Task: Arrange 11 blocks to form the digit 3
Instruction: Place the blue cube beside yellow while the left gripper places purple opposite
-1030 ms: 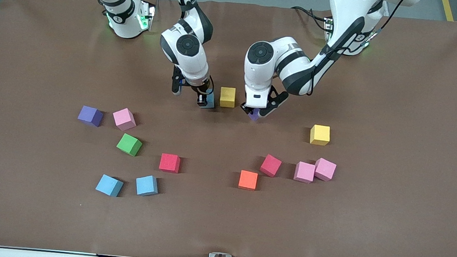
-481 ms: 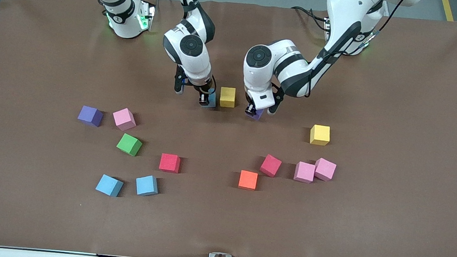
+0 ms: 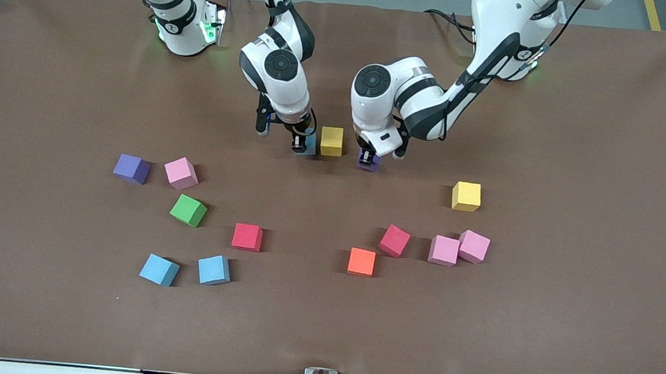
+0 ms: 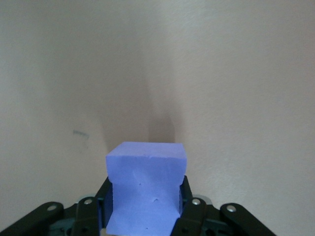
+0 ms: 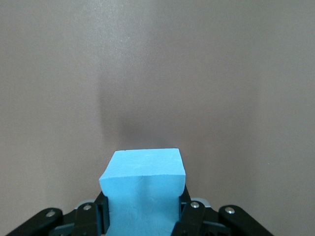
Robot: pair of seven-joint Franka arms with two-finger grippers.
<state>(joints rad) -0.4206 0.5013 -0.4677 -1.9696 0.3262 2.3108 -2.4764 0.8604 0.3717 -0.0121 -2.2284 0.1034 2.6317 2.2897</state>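
My right gripper (image 3: 302, 144) is shut on a light blue block (image 3: 310, 143), low at the table right beside a yellow block (image 3: 331, 141). That block fills the right wrist view (image 5: 142, 191) between the fingers (image 5: 191, 211). My left gripper (image 3: 368, 157) is shut on a purple block (image 3: 369, 162), low at the table a short gap from the yellow block, toward the left arm's end. That block shows in the left wrist view (image 4: 146, 191). No digit 3 figure shows.
Loose blocks lie nearer the front camera: purple (image 3: 131, 168), pink (image 3: 181, 173), green (image 3: 188, 210), red (image 3: 246, 237), two light blue (image 3: 159, 269) (image 3: 214, 269), orange (image 3: 361, 262), red (image 3: 394, 240), two pink (image 3: 444, 250) (image 3: 473, 246), yellow (image 3: 466, 196).
My left gripper has turned its wrist and carried the purple block slightly toward the yellow block. My right gripper has edged the light blue block closer to the yellow block.
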